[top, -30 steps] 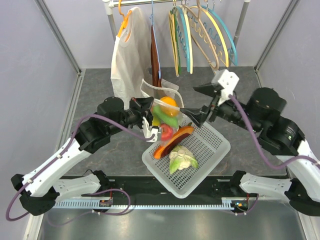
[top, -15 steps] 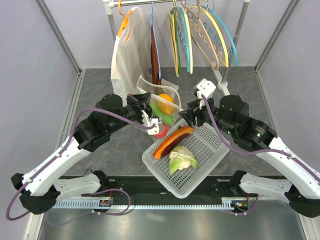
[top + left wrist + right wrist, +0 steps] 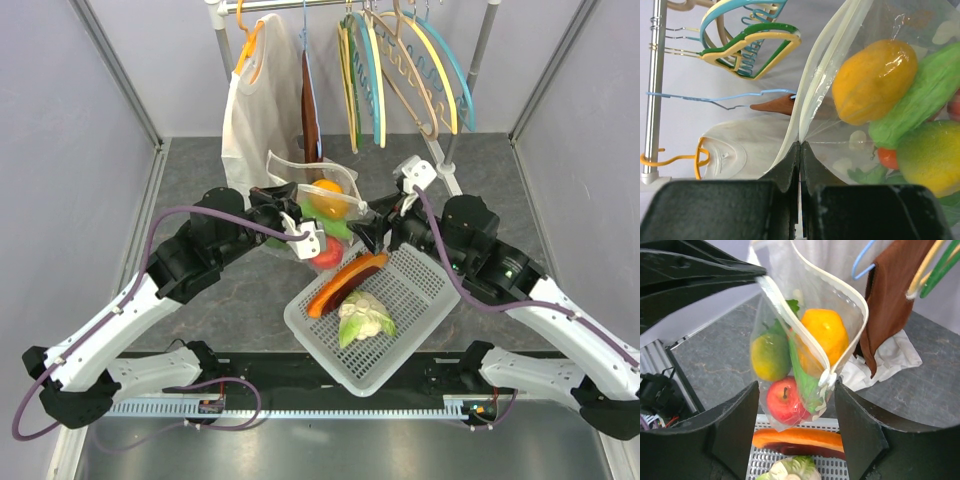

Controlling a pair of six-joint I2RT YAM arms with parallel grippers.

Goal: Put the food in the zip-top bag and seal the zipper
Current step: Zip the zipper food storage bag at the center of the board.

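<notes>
The clear dotted zip-top bag (image 3: 330,195) hangs in the air over the back left of the white basket. It holds an orange pepper (image 3: 826,335), a green cucumber (image 3: 802,372), a yellow-green pepper (image 3: 770,356) and a red apple (image 3: 785,400). My left gripper (image 3: 302,230) is shut on the bag's mouth edge (image 3: 801,125) and holds it up. My right gripper (image 3: 797,385) is open, with one finger on each side of the bag's lower end, beside the white zipper slider (image 3: 829,377). The zipper (image 3: 805,347) gapes open. A long orange piece (image 3: 345,283) and a cauliflower (image 3: 362,318) lie in the basket.
The white lattice basket (image 3: 410,300) stands at the front middle of the grey table. Behind the bag, a rail carries a white garment (image 3: 258,110), a brown cloth (image 3: 312,125) and several coloured hangers (image 3: 400,70). Grey walls close both sides.
My right arm has swung in from the right and its open gripper now straddles the bag's zipper end. My left gripper has shifted the bag slightly back and left.
</notes>
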